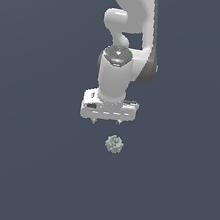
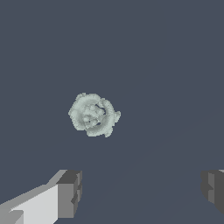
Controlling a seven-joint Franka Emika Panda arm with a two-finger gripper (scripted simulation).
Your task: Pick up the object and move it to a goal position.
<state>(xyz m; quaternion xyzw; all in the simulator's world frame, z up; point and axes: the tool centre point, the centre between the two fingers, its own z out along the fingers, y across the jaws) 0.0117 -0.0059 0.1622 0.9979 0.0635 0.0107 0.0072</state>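
Observation:
The object (image 1: 114,144) is a small lumpy pale grey-green clump lying on the dark floor. It also shows in the wrist view (image 2: 93,114), free of the fingers. My white gripper (image 1: 106,123) hangs above it and slightly toward the exterior view's left, not touching it. In the wrist view the gripper (image 2: 142,192) is open and empty, with its two dark fingertips (image 2: 70,194) spread wide apart. The clump is narrower than the gap between them.
A plain dark grey-blue floor (image 1: 21,168) fills both views. The white arm (image 1: 126,39) rises behind the gripper in the exterior view. No goal marker shows.

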